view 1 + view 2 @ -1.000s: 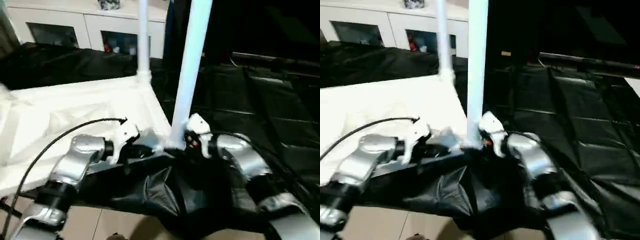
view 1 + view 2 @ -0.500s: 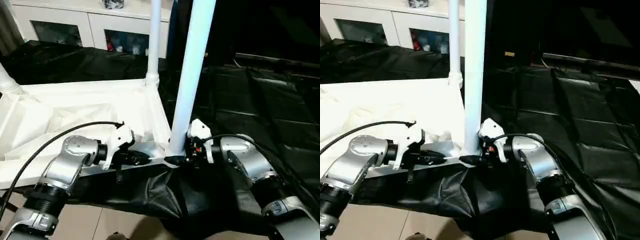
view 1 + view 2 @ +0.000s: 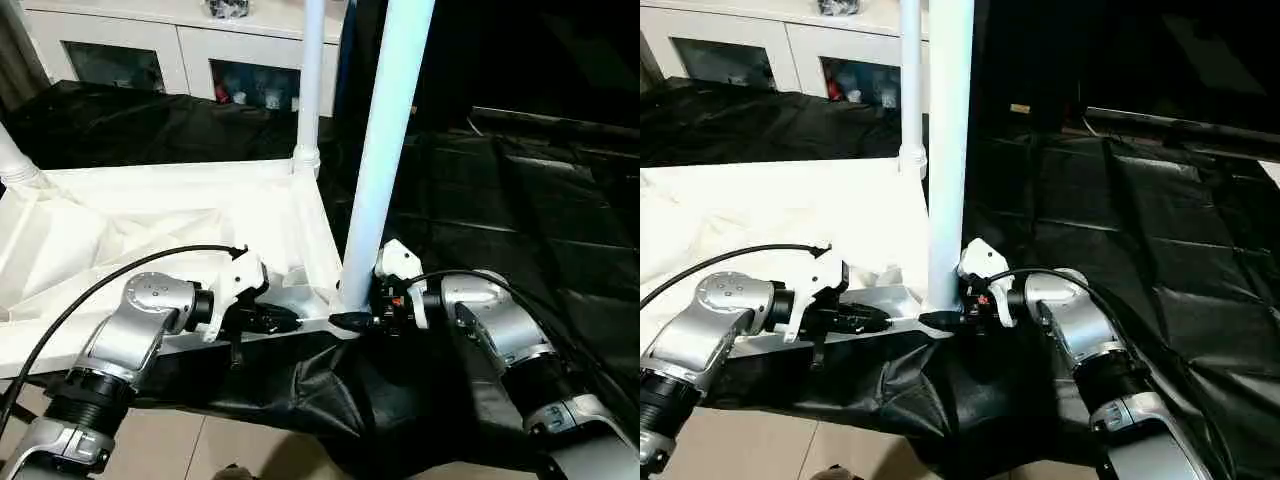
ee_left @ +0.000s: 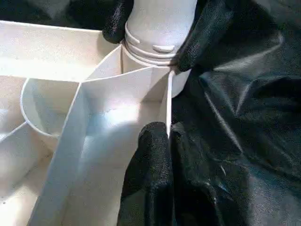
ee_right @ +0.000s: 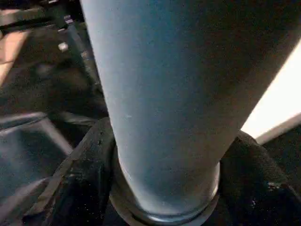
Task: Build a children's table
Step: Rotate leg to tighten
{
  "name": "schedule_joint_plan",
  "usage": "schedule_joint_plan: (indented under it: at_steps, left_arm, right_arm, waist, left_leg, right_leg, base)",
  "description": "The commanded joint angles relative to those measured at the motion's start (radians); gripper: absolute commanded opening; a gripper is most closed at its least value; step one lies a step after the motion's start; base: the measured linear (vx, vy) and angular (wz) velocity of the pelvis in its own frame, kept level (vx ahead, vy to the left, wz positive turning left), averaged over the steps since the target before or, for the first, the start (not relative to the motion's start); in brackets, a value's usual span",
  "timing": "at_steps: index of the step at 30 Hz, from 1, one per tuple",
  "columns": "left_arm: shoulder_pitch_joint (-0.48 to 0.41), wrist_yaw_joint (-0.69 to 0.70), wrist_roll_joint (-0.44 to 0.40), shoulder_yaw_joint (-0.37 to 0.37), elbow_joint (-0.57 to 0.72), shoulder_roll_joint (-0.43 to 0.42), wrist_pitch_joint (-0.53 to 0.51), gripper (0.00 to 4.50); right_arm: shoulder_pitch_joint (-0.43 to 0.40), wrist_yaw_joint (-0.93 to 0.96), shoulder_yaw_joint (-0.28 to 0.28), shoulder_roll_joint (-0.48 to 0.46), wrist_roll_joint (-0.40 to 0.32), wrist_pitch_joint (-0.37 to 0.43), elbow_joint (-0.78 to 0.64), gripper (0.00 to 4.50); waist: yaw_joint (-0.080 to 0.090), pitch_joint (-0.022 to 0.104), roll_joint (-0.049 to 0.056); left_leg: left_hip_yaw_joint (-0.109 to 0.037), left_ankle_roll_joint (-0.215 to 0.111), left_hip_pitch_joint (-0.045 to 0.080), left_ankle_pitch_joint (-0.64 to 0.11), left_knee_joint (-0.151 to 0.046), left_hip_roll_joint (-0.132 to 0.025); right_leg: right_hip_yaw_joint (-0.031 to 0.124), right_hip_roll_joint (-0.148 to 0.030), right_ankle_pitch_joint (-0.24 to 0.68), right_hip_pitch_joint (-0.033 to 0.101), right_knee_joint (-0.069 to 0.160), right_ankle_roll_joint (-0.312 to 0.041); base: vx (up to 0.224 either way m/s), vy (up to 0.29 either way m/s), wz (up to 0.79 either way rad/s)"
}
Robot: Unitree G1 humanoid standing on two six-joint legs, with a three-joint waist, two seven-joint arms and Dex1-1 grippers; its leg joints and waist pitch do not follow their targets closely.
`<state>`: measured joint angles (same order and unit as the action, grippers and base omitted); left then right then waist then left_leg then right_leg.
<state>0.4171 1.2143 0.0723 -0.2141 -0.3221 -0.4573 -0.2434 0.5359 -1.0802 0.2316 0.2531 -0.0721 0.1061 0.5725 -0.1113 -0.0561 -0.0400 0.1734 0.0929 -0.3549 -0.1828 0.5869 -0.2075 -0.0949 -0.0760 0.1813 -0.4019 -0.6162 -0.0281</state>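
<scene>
Three legs stand up; right gripper (image 3: 352, 321) clasps the near leg (image 3: 385, 160) at its socket, left gripper (image 3: 285, 319) closed on the table's rim (image 4: 167, 101) beside it — next, likely twist it home.

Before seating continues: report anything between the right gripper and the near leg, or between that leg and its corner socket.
Nothing visible. The right gripper closes around the near leg at its base, which already stands in the corner socket.
</scene>
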Motion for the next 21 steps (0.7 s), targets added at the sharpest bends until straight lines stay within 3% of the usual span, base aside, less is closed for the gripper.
schedule_joint_plan:
  at_steps: [1,5,9,13,14,17,18,21]
  left_arm:
    - [0.032,-0.034,0.002,-0.023,0.006,0.051,0.018,0.0]
    - [0.1,-0.239,-0.059,-0.01,-0.092,0.154,0.025,0.0]
    - [0.161,-0.405,-0.085,-0.003,-0.166,0.27,0.003,0.0]
    - [0.174,-0.439,-0.09,-0.009,-0.175,0.303,0.0,0.0]
    - [0.176,-0.444,-0.093,-0.011,-0.178,0.309,0.004,0.0]
    - [0.163,-0.407,-0.098,-0.02,-0.176,0.297,0.033,0.0]
    - [0.155,-0.382,-0.095,-0.022,-0.171,0.286,0.045,0.0]
    - [0.139,-0.344,-0.088,-0.028,-0.156,0.261,0.056,0.0]
  right_arm:
    - [0.014,0.119,-0.022,-0.036,0.019,0.003,0.033,2.7]
    - [0.059,0.443,-0.09,-0.149,0.043,0.011,0.157,2.69]
    - [0.11,0.685,-0.128,-0.256,0.047,0.016,0.263,2.69]
    - [0.116,0.695,-0.114,-0.292,0.051,0.005,0.27,2.69]
    - [0.115,0.661,-0.115,-0.304,0.042,0.0,0.264,3.38]
    - [0.117,0.617,-0.143,-0.311,0.014,-0.019,0.258,3.41]
    - [0.119,0.608,-0.142,-0.3,0.017,-0.03,0.259,3.69]
    - [0.12,0.581,-0.134,-0.271,0.019,-0.041,0.25,3.87]
  waist:
    - [0.005,0.063,0.008]
    - [0.013,0.063,0.004]
    - [0.017,0.067,0.009]
    - [0.014,0.072,0.01]
    - [0.013,0.072,0.009]
    - [0.012,0.071,0.011]
    - [0.013,0.07,0.013]
    - [0.015,0.069,0.012]
  left_leg:
    - [-0.004,-0.021,0.005,-0.183,-0.071,-0.03]
    - [-0.008,0.012,0.011,-0.216,-0.073,-0.026]
    - [-0.007,0.022,0.011,-0.197,-0.071,-0.026]
    - [-0.007,0.002,0.006,-0.158,-0.07,-0.027]
    - [-0.005,-0.01,0.005,-0.148,-0.069,-0.026]
    - [-0.004,-0.016,0.005,-0.16,-0.069,-0.026]
    - [-0.004,-0.015,0.005,-0.171,-0.07,-0.026]
    - [-0.005,-0.013,0.005,-0.188,-0.071,-0.027]
  right_leg:
    - [0.061,-0.073,0.228,0.05,0.073,-0.186]
    - [0.06,-0.077,0.32,0.05,0.084,-0.154]
    - [0.061,-0.077,0.272,0.049,0.078,-0.164]
    - [0.06,-0.075,0.181,0.055,0.068,-0.169]
    - [0.061,-0.074,0.144,0.056,0.065,-0.176]
    - [0.061,-0.075,0.153,0.057,0.067,-0.18]
    - [0.061,-0.076,0.172,0.056,0.071,-0.177]
    - [0.061,-0.077,0.203,0.056,0.073,-0.173]
  base:
    - [0.0,0.0,0.0]
    - [0.0,0.0,0.0]
    - [0.0,0.0,0.0]
    - [0.0,0.0,0.0]
    - [0.0,0.0,0.0]
    - [0.0,0.0,0.0]
    - [0.0,0.0,0.0]
    - [0.0,0.0,0.0]
